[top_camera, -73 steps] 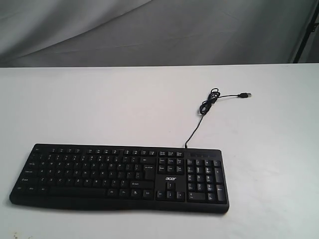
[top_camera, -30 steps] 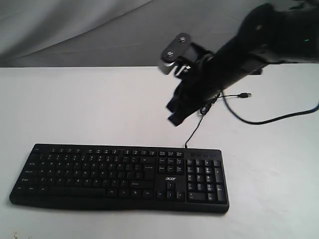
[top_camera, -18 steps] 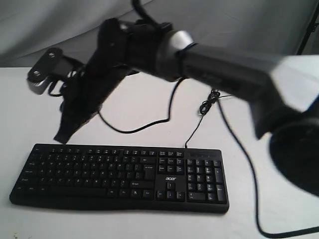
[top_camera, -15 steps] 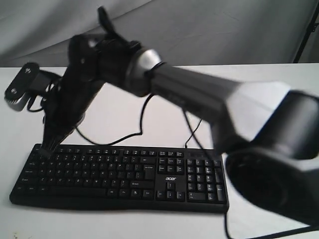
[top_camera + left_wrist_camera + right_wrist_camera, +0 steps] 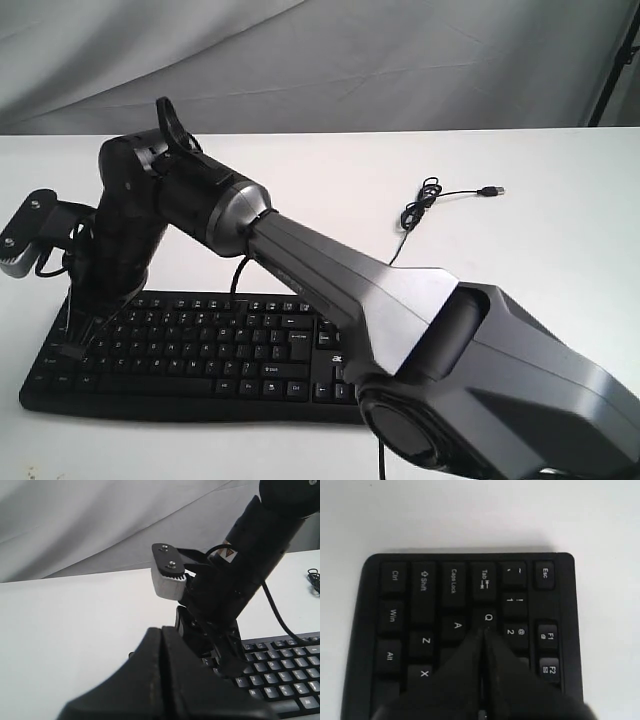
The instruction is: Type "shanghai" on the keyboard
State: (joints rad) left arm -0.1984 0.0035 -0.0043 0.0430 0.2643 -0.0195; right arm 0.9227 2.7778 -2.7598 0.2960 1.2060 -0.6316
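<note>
The black keyboard lies along the table's front edge, with its number-pad end hidden behind my right arm. That arm reaches across from the right. My right gripper is shut and empty, pointing down over the keyboard's left end. In the right wrist view the right gripper sits just past the Q key and beside the A key, covering the keys beneath; contact cannot be made out. My left gripper is shut and empty, held left of the keyboard, facing the right gripper.
The keyboard's thin black cable coils at the back right and ends in a loose USB plug. The white table runs back to a grey cloth backdrop. The right arm's bulky links overhang the keyboard's right half.
The right arm has swept in from the right, across the table, to the keyboard's left end. Over the last half second its shut gripper has dropped onto the left-hand keys.
</note>
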